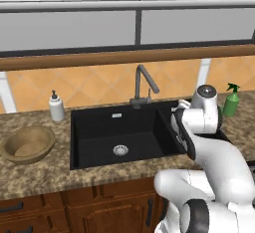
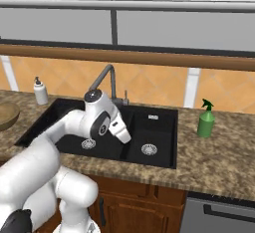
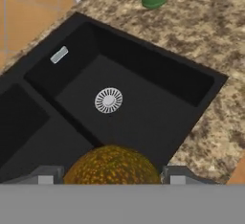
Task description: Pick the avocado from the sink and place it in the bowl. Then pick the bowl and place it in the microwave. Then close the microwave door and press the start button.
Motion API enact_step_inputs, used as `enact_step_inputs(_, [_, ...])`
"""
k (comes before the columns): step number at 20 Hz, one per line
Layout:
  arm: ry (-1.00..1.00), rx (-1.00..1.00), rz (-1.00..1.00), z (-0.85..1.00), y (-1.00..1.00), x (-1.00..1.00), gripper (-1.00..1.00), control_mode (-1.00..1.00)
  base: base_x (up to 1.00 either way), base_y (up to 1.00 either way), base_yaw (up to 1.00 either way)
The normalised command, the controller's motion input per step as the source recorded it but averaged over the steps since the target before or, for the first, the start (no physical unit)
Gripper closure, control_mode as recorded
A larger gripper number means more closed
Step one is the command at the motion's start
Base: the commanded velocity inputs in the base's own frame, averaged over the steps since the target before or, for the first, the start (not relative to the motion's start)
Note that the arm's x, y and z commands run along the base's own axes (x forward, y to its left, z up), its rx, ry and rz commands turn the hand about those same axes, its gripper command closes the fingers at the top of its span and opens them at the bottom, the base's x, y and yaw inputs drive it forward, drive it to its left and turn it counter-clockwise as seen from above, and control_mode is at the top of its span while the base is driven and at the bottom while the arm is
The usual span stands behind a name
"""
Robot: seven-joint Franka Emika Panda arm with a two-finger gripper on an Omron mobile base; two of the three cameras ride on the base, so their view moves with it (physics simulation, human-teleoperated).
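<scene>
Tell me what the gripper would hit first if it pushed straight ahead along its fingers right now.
Most likely the sink: in the hand view the avocado is already held between the gripper fingertips. Beyond it lies the sink basin floor near the drain. How close the sink is remains unclear.

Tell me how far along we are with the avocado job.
Nothing looks finished yet. The wide tan wooden bowl sits empty on the counter left of the black double-basin sink. In hand: the small brownish-olive avocado is gripped between the hand's fingers over the sink; whether it is lifted is unclear. Left: bowl placement, microwave, door, start button.
</scene>
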Motion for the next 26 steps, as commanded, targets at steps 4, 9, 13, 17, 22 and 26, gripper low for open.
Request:
enact_step_inputs(4, [0.29,-0.06,0.38,0.69,1.00,-0.39,1.00,-1.00,0.00,0.00,0.00])
enact_step_inputs(9, [0.31,0.00,0.43,0.67,1.00,-0.13,1.00,-1.00,0.00,0.00,0.00])
enact_step_inputs(13, [0.34,0.03,0.60,0.34,1.00,-0.05,1.00,-1.00,0.00,0.00,0.00])
enact_step_inputs(17, [0.30,0.00,0.59,0.06,1.00,0.14,1.00,-1.00,0.00,0.00,0.00])
enact_step_inputs(22, [0.08,0.00,0.56,-0.04,1.00,0.41,1.00,-1.00,0.00,0.00,0.00])
enact_step_inputs(26, [-0.10,0.00,0.55,-0.21,1.00,0.47,1.00,-1.00,0.00,0.00,0.00])
